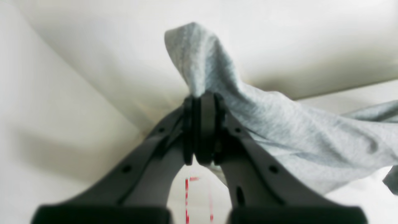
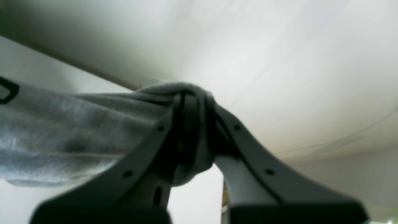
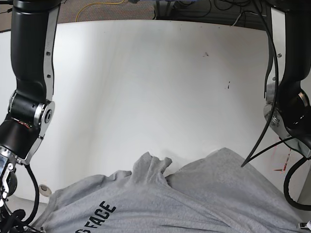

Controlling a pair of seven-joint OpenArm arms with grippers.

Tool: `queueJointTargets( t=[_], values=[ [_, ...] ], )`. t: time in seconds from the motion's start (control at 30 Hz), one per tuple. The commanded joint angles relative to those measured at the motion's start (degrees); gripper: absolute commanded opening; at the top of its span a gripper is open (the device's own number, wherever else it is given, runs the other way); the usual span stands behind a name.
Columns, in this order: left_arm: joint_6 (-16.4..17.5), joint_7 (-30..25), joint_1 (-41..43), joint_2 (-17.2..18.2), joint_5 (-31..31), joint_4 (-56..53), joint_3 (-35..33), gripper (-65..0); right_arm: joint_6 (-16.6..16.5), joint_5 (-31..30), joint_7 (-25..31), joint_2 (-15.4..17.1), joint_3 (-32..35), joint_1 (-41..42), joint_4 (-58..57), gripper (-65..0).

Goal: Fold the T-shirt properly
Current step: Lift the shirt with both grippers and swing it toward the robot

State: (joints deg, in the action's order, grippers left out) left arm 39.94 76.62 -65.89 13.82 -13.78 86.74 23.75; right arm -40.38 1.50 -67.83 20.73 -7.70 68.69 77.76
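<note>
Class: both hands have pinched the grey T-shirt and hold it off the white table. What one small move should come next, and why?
Probably draw the two hands a little apart to pull the cloth taut. The left hand and right hand are each shut on a bunched edge of the T-shirt, which sags in folds over the table, so it would not lay flat yet.

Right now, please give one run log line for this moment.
task: fold T-shirt | left gripper: shut on T-shirt | right gripper: shut on T-shirt | shirt: lifted, bunched, unfolded | table: white
</note>
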Motion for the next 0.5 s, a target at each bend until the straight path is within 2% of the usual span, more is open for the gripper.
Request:
queueJointTargets(
  t=[0.0,0.23,0.37,0.47],
  values=[
    [0.1,-2.6,-3.8,0.8,-0.6,-0.7,-0.2,-65.0,0.4,0.2,1.3,0.8,1.1,4.9,0.7,-62.5],
    [0.1,-3.0,-7.1,2.5,-0.6,-3.3,-0.2,-65.0,0.4,0.2,1.0,2.1,3.5,9.2,0.7,-62.5],
    [0.1,-3.0,-8.1,2.6,-0.6,-3.4,-0.2,-65.0,0.4,0.2,0.9,2.1,3.8,9.9,0.7,-62.5],
    [0.1,-2.8,-8.0,3.8,-0.7,-3.1,-0.1,-65.0,0.4,0.2,0.9,3.3,3.7,9.5,0.8,-62.5]
  ],
)
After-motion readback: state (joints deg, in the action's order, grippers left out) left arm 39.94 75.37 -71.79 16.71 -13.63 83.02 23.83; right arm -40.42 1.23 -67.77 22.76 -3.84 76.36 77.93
